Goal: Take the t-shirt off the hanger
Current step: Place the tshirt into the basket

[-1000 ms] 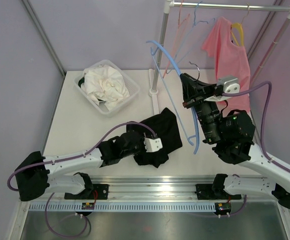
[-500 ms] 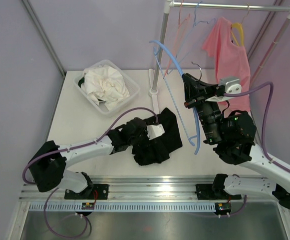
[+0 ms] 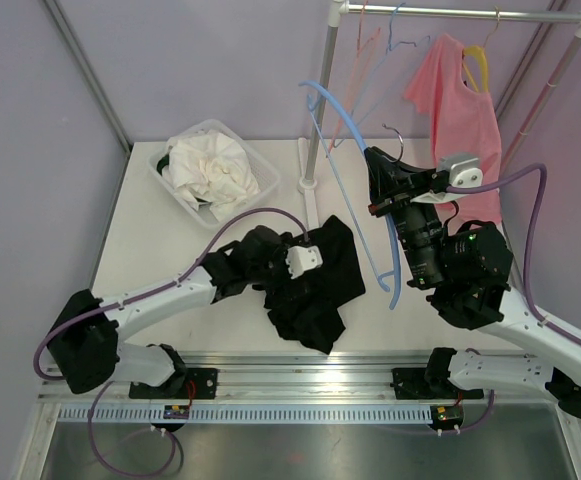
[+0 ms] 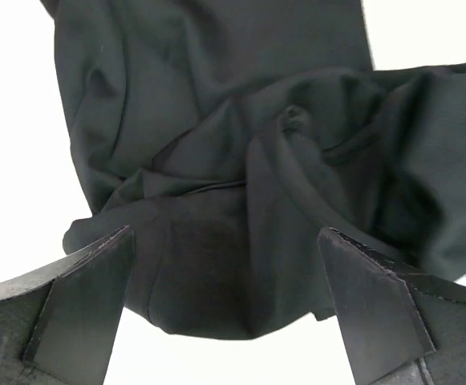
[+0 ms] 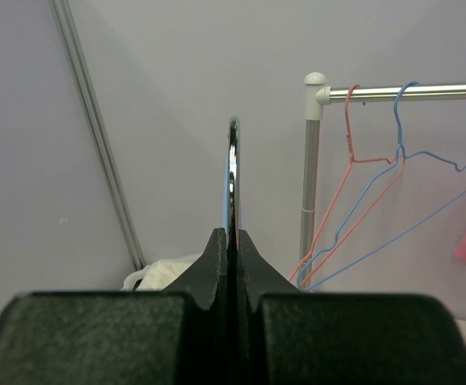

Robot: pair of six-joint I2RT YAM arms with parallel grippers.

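The top camera sits high behind both arms and looks down on the whole table (image 3: pixel 145 240). The left wrist camera looks down from very close at the black t-shirt (image 4: pixel 216 160), which the top view also shows. The right wrist camera looks level toward the back wall, past a hanger hook (image 5: pixel 233 160) close up, to the clothes rail (image 5: pixel 409 90), also in the top view.

place: robotics lab | cues: plain booth walls (image 3: pixel 210 70), white table (image 3: pixel 150 240), arm-mounting rail (image 3: pixel 310 368), garment rack (image 3: pixel 450 12)
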